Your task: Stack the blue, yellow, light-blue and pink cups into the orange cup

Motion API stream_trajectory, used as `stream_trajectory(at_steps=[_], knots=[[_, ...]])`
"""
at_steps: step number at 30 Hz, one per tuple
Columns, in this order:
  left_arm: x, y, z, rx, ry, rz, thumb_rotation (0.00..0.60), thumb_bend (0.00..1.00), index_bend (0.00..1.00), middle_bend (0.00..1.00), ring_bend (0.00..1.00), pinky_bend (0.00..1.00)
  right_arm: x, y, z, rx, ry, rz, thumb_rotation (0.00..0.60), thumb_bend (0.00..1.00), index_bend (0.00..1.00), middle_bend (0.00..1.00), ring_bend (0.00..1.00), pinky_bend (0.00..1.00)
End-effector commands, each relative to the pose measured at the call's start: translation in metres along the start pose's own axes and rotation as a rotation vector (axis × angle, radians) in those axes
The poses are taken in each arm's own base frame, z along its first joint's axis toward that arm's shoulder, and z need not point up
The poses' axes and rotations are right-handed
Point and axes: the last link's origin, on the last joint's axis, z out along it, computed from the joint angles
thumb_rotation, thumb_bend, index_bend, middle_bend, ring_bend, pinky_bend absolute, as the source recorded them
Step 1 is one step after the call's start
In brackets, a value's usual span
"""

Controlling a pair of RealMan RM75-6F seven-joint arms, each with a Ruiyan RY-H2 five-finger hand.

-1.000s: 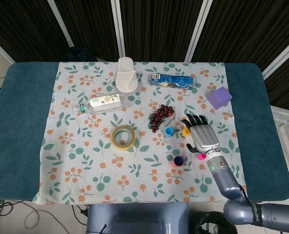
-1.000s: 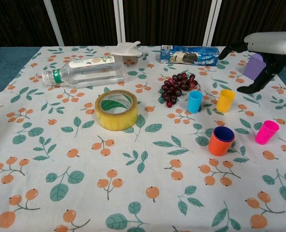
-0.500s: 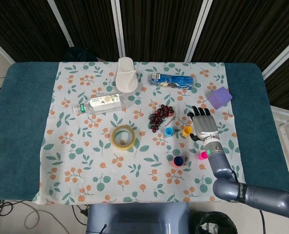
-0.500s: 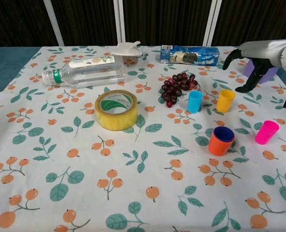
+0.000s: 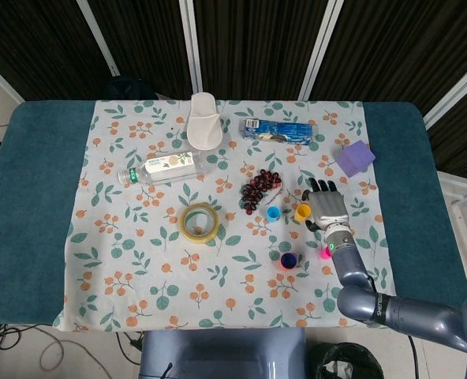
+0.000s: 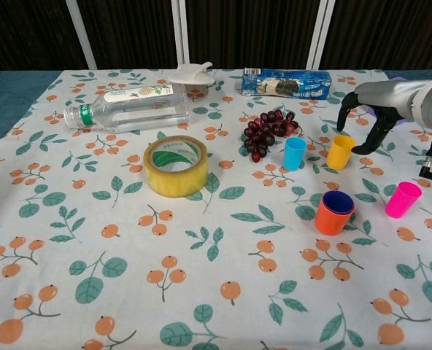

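Orange cup (image 6: 334, 212) upright on table (image 5: 36, 197), blue cup (image 6: 338, 200) nested inside. Pink cup (image 6: 403, 199) just right of it. Yellow cup (image 6: 340, 152) and light-blue cup (image 6: 294, 153) side by side behind, beside grapes (image 6: 268, 132). Right robot hand (image 6: 367, 111) just right of yellow cup, fingers spread and curved down, holding nothing; contact with cup unclear. Tape roll (image 6: 175, 165), bottle (image 6: 128, 106) further left.

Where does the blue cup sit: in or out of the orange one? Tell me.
In: the blue cup is nested inside the orange cup, rim showing.
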Motion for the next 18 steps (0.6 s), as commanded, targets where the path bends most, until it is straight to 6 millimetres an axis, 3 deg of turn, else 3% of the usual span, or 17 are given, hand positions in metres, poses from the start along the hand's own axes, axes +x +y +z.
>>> stream_trajectory(at_steps=[1, 18], knots=[[0.0001, -0.0001, 0.0001, 0.001, 0.001, -0.001, 0.600, 0.81, 0.07, 0.00, 0.00, 0.06, -0.0015, 0.0004, 0.0011, -0.002, 0.000, 0.003, 0.600, 0.40, 0.33, 0.00, 0.00, 0.00], [0.0001, -0.0007, 0.0003, 0.004, 0.000, 0.002, 0.600, 0.81, 0.07, 0.00, 0.00, 0.06, -0.0081, -0.0018, 0.0095, -0.004, 0.011, 0.027, 0.600, 0.40, 0.40, 0.00, 0.00, 0.00]])
